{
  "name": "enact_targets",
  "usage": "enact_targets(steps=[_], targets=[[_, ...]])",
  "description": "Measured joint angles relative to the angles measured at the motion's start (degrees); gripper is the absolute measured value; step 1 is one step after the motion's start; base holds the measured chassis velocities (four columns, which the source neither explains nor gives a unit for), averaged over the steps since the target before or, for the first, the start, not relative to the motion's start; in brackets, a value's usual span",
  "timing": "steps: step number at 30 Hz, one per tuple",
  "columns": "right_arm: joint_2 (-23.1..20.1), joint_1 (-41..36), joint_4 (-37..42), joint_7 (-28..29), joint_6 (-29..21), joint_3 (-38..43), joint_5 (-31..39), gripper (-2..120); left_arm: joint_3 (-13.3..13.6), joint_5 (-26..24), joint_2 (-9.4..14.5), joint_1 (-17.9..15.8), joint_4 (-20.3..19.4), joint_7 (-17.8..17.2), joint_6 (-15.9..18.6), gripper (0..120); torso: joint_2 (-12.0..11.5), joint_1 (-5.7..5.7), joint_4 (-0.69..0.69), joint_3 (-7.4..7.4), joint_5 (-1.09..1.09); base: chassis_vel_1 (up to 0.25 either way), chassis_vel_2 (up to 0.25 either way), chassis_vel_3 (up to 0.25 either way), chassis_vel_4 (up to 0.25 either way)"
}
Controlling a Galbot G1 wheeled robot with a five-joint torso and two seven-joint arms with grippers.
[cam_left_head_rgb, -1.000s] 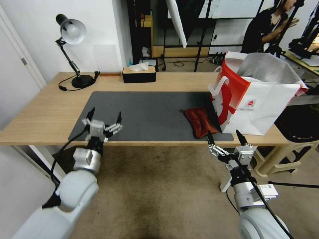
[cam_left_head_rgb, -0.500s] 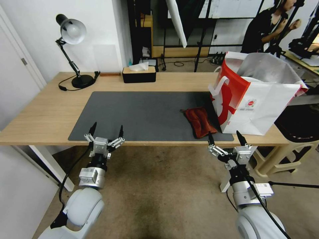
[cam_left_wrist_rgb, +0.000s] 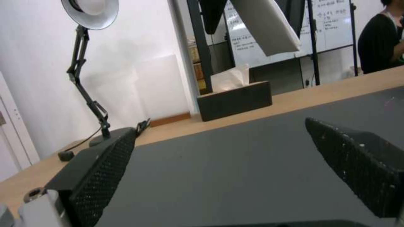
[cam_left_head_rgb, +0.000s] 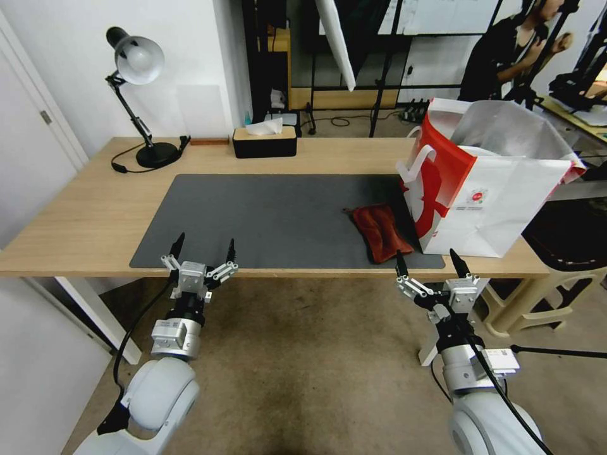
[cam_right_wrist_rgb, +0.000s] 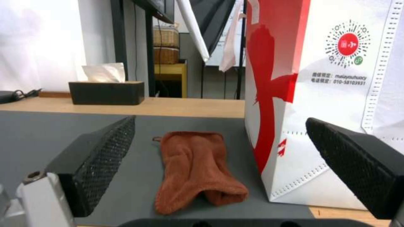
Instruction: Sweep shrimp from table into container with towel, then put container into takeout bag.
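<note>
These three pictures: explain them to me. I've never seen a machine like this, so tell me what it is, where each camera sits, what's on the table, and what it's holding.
It is a wheeled robot with two arms, each ending in a two-fingered claw. The wide picture comes from a camera on its head, looking down at the table. The other two come from cameras on its wrists, looking out between the dark fingers. The left claw and right claw hover at the table's near edge, both open and holding nothing. On the dark grey mat lies a rust-red towel, beside a white and red takeout bag. At the back stand a desk lamp and a black tissue box.
</note>
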Motion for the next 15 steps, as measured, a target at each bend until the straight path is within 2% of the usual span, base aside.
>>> enact_targets(steps=[15], targets=[[0.0, 0.0, 0.0, 0.0, 0.0, 0.0, 0.0, 100, 0.1, -0.1, 0.1, -0.1, 0.0, 0.0, 0.1, 100, 0.0, 0.0, 0.0, 0.0, 0.0, 0.0, 0.0, 0.0, 0.0]])
